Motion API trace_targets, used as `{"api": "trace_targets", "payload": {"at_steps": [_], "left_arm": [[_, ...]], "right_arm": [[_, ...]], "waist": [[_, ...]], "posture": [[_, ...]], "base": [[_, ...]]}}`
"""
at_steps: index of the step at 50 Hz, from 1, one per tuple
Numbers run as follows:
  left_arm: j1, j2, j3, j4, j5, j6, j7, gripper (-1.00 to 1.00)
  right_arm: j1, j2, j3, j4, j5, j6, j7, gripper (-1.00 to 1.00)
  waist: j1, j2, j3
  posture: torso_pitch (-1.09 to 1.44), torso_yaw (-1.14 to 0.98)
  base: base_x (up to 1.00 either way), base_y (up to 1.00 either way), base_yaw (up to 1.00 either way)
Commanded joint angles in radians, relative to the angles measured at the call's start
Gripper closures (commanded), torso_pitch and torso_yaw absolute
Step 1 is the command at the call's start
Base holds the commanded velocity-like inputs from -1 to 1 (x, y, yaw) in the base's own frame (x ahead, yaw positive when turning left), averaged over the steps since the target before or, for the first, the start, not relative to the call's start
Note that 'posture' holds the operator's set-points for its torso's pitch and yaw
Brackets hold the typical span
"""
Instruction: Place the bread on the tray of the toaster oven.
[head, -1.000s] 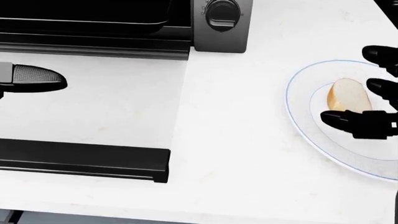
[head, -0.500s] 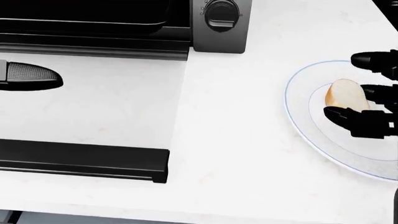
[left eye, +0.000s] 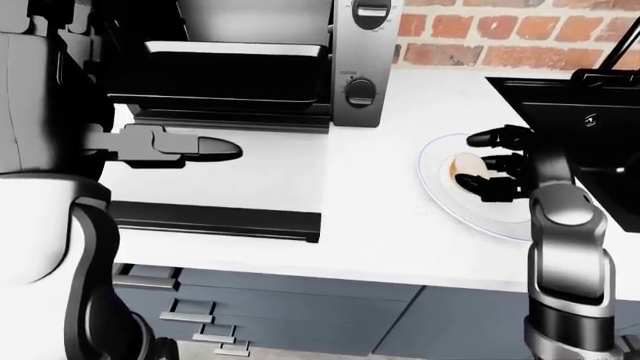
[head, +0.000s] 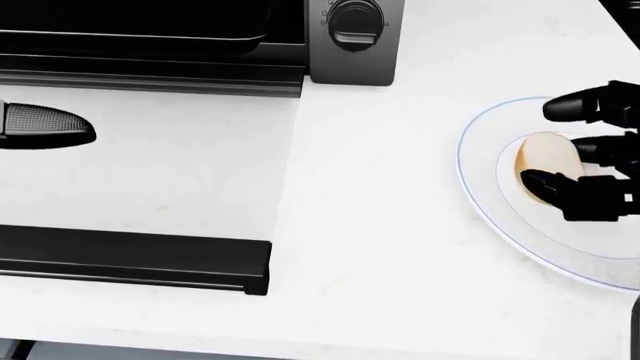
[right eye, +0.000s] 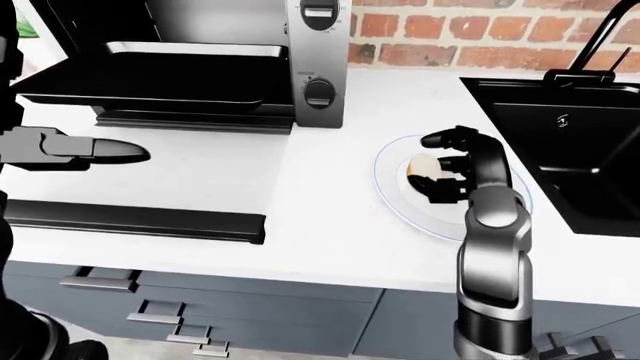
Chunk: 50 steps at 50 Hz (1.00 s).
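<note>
A slice of bread (head: 543, 155) lies on a white plate (head: 478, 196) at the right of the head view. My right hand (head: 556, 147) is cupped over it from the right. The thumb (head: 545, 184) covers the slice's lower edge, one finger touches its right side and another finger (head: 572, 106) is spread above it. The toaster oven (left eye: 352, 67) stands at the top left with its door lowered onto the counter. Its dark tray (right eye: 150, 75) is pulled out. My left hand (head: 78, 129) hovers flat and open over the door, holding nothing.
The door's black handle bar (head: 130, 259) lies near the counter's bottom edge. A black sink (right eye: 565, 112) with a faucet sits right of the plate. A brick wall runs along the top and grey drawers (right eye: 200, 307) sit below the counter.
My right hand has moved left over the plate and its fingers have curled closer round the bread, which shifted slightly left. My left hand drifted a little left.
</note>
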Motion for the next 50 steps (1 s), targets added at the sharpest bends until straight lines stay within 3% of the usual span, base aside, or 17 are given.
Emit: {"api": "trace_targets", "payload": {"at_steps": [1, 18, 34, 50], "left_arm": [[-0.023, 0.012, 0.012, -0.017, 0.003, -0.023, 0.005, -1.0], [-0.036, 0.022, 0.016, -0.011, -0.005, -0.015, 0.011, -1.0], [-0.021, 0.017, 0.021, -0.01, -0.02, -0.018, 0.028, -1.0], [-0.012, 0.024, 0.035, -0.015, -0.038, -0.013, 0.043, -1.0]], "right_arm": [[-0.028, -0.015, -0.008, -0.036, -0.013, -0.027, -0.004, 0.17], [-0.15, -0.092, -0.009, -0.103, -0.047, 0.08, 0.057, 0.29], [-0.411, -0.157, 0.097, -0.149, -0.196, 0.23, 0.273, 0.3], [-0.644, -0.073, 0.18, -0.134, -0.354, 0.281, 0.46, 0.3]], "waist": [[0.0, -0.001, -0.023], [0.0, -0.002, -0.019], [0.004, 0.004, -0.013], [0.036, 0.018, -0.007]], "posture": [[0.0, 0.0], [0.0, 0.0], [0.0, 0.03], [0.0, 0.11]], "base": [[0.0, 0.0, 0.0], [0.0, 0.0, 0.0], [0.0, 0.0, 0.0], [0.0, 0.0, 0.0]]}}
